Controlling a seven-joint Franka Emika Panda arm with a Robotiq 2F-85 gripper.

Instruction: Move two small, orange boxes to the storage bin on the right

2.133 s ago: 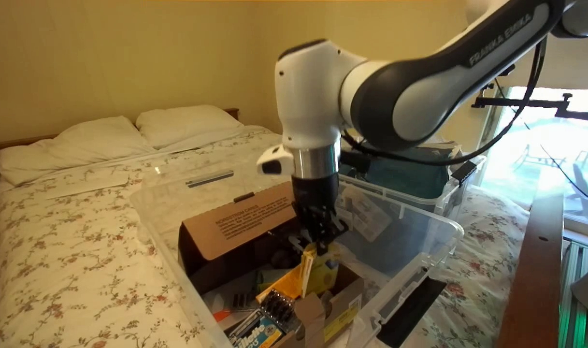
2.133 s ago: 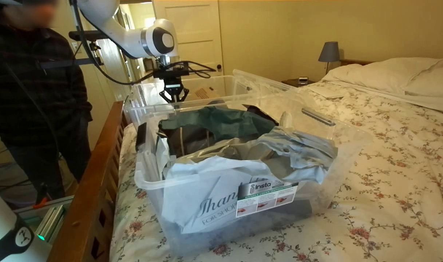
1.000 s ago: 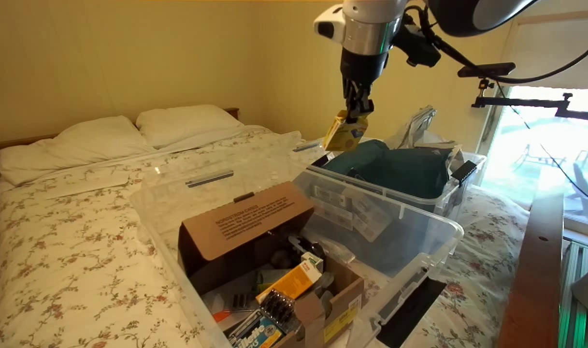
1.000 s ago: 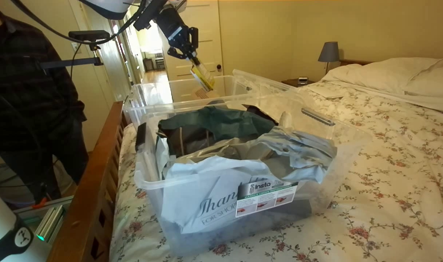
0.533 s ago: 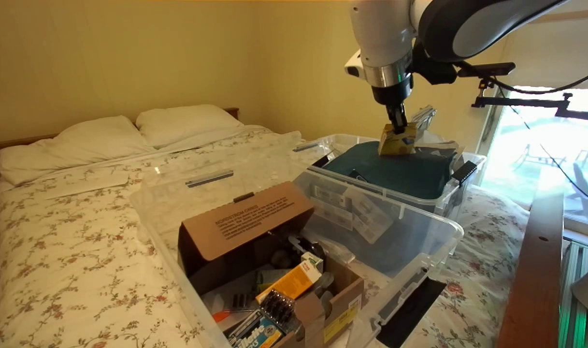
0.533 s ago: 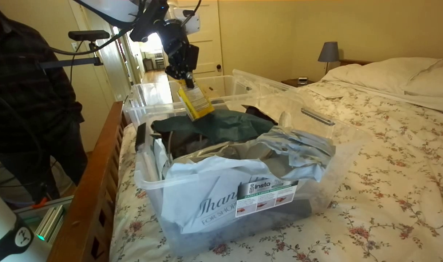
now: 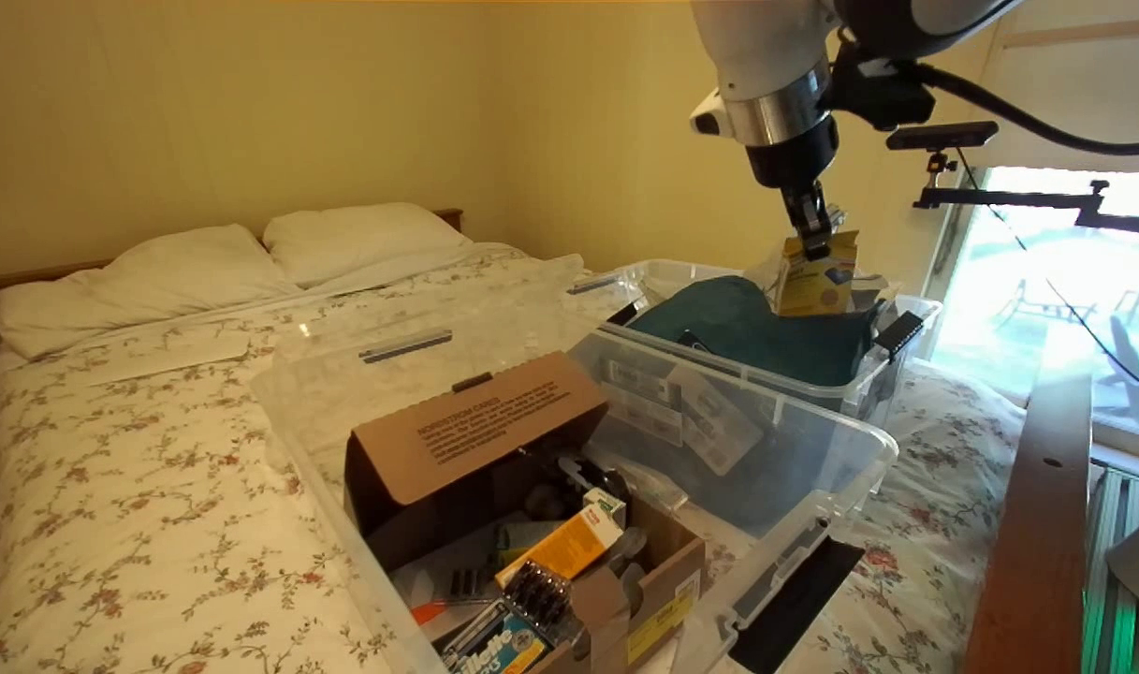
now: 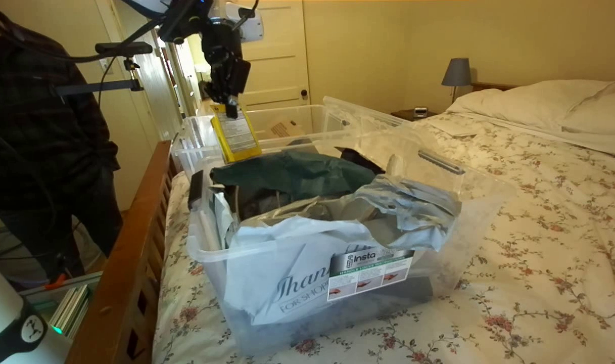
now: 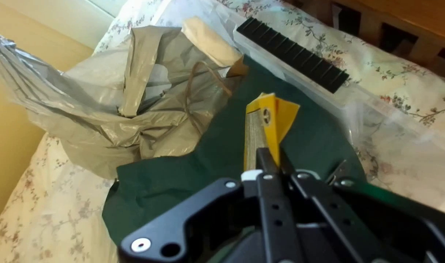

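Yellow card, printed on its face, makes up the orange box (image 7: 820, 286) that we see pinched in the claw (image 7: 817, 249). The grip is near the box's upper edge, and in the wrist view a yellow flap (image 9: 286, 114) juts out to one side. In both exterior views we find this box above the storage bin (image 8: 206, 257), over the dark teal fabric (image 7: 719, 323) heaped in it, and leaning slightly; whether its lower edge touches the cloth we cannot tell. Sharing that bin are crumpled grey plastic bags (image 8: 413, 202) and a white bag (image 8: 267, 268) with lettering, pressed against the clear wall, where a printed label (image 8: 370, 275) also shows.

An orange box (image 7: 562, 545) lies slanted in the open brown cardboard box (image 7: 485, 445), near a blue pack (image 7: 499, 646). We see that cardboard box inside another clear tub (image 7: 880, 447), just beside the storage bin. Both tubs stand on a bed (image 8: 565, 253) with a floral cover. Beyond the bed's wooden rail (image 8: 117, 283) we see a person (image 8: 39, 136) in a dark plaid shirt.
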